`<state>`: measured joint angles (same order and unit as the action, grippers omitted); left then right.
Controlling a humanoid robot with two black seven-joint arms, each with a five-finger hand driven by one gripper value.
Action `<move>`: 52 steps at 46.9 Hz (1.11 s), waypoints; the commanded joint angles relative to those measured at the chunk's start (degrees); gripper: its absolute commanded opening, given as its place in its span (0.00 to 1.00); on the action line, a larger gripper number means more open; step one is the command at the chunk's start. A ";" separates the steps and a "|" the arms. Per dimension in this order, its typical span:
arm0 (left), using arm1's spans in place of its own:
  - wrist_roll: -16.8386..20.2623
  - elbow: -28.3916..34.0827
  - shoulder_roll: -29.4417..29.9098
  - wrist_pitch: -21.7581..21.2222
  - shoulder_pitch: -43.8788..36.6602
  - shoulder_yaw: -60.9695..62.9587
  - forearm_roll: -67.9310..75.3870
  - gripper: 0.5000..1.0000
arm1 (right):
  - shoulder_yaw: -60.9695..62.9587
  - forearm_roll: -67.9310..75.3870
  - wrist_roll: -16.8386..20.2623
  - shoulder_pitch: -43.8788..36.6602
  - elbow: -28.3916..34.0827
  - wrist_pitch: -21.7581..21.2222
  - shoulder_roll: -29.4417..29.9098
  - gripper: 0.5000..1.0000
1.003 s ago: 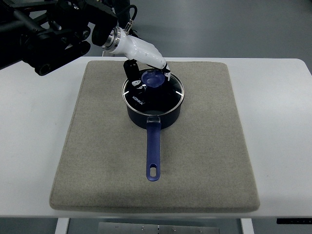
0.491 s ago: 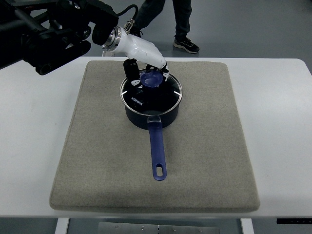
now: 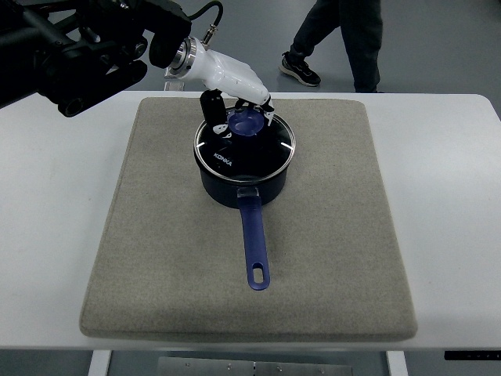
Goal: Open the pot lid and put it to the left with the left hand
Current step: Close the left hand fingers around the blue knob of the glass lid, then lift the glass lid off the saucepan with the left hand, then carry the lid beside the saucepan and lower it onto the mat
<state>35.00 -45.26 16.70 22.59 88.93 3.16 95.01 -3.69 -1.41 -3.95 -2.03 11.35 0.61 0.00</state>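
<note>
Item: dark blue saucepan (image 3: 244,176), standing at the centre-far part of a grey felt mat (image 3: 329,258), long blue handle (image 3: 254,247) pointing toward the near edge.
Lid: glass lid (image 3: 246,149) with metal rim, seated on the saucepan, slightly off-centre; blue knob (image 3: 246,124) on top.
Left hand (image 3: 235,94): white, reaching in from far left; fingers (image 3: 213,110) curled around the knob, pinching it.
Handling note: judged best to lift straight up until the rim clears, keep the lid level, then carry it left onto bare mat.
Surface: white table (image 3: 454,196).
Room: grey floor; a person's legs (image 3: 344,39) at the far side.
</note>
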 commanded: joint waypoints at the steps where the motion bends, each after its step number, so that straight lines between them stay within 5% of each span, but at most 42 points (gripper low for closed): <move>1: 0.00 -0.01 0.00 -0.01 0.10 0.00 -0.09 0.00 | 0.00 0.00 0.00 0.01 -0.02 0.00 0.00 0.83; 26: 0.00 4.92 1.32 -0.09 1.15 -0.44 -0.97 0.00 | 0.00 0.00 0.00 0.01 0.07 0.00 0.00 0.83; 52: 0.00 4.83 12.91 -0.18 2.82 -0.44 -7.65 0.00 | 0.00 0.00 0.00 0.01 -0.02 0.00 0.00 0.83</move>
<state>35.00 -40.30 27.75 22.32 91.78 2.59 88.61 -3.69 -1.41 -3.96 -2.02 11.35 0.61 0.00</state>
